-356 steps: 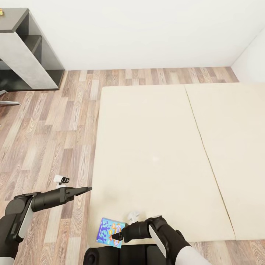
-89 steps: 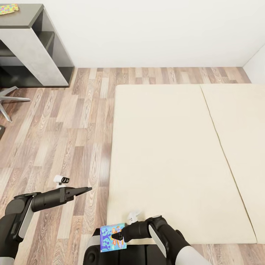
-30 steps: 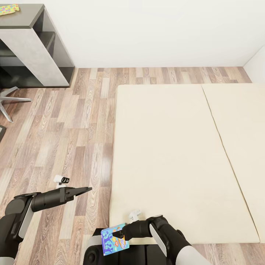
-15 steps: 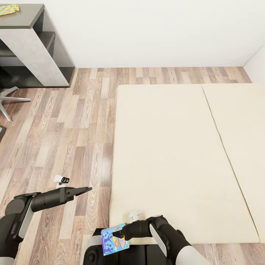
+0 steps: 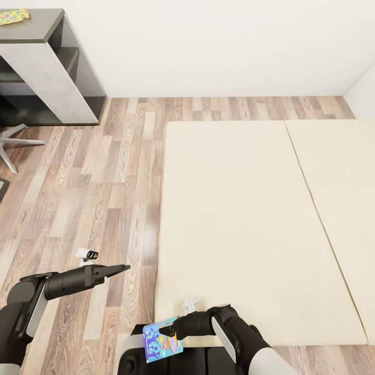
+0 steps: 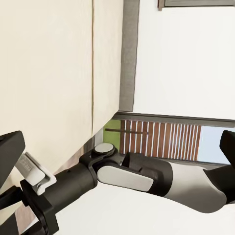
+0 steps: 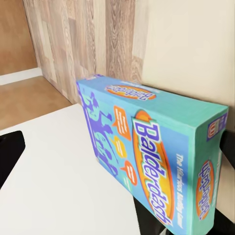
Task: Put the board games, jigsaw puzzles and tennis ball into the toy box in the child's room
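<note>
Head view has barely shifted; right hand [image 5: 170, 330] is open around the blue board game [image 5: 162, 339] resting on my base, left hand [image 5: 123, 269] open, empty.

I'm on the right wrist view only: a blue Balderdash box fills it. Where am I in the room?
Observer: You're at the bed, at its near left corner; the right hand is open around the Balderdash box, which rests on your own base, just off the mattress.
Operator: Is the table anywhere in sight?
Observer: Yes, in the head view the dark-grey table stands far left against the wall, with a jigsaw puzzle lying on top.
Operator: Is my left hand carrying anything?
Observer: No. The left hand hangs over the wood floor, its fingers wide apart and nothing between them.
</note>
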Robot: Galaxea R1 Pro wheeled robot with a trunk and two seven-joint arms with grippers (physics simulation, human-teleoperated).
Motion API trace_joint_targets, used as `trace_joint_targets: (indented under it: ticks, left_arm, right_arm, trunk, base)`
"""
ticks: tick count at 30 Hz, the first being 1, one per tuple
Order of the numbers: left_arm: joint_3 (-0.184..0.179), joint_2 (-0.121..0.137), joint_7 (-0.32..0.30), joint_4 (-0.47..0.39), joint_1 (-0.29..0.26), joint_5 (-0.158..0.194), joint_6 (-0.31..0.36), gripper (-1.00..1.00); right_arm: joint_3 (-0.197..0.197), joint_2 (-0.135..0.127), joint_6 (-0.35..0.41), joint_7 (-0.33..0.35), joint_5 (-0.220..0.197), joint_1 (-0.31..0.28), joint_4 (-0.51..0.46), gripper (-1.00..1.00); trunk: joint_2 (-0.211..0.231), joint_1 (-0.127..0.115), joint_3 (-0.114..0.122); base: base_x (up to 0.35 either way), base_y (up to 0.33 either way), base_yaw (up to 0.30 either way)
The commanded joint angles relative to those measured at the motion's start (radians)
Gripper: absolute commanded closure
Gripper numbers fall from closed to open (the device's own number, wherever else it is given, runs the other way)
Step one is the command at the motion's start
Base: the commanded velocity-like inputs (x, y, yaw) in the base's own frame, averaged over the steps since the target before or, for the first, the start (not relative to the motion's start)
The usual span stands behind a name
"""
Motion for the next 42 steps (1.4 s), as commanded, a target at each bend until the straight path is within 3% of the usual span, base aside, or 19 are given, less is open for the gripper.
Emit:
trace_joint_targets:
  ticks: [1,25,42]
  left_arm:
    - [0.000,0.000,-0.004,0.000,0.000,-0.001,0.011,-1.00]
    - [0.000,0.000,-0.004,-0.001,0.000,-0.001,0.011,-1.00]
    - [0.000,0.000,-0.004,0.000,0.000,-0.002,0.010,-1.00]
  right_arm:
    - [0.000,0.000,0.010,-0.002,-0.010,0.000,-0.001,-1.00]
    - [-0.003,0.000,0.010,0.000,-0.011,0.001,-0.002,-1.00]
    - [-0.003,-0.003,0.022,0.005,-0.014,0.020,-0.161,-1.00]
  trunk:
    - [-0.001,0.000,0.001]
    - [-0.001,0.000,0.039]
    - [-0.001,0.000,0.066]
  base:
    - [0.000,0.000,0.000]
    - [0.000,0.000,0.000]
    - [0.000,0.000,0.000]
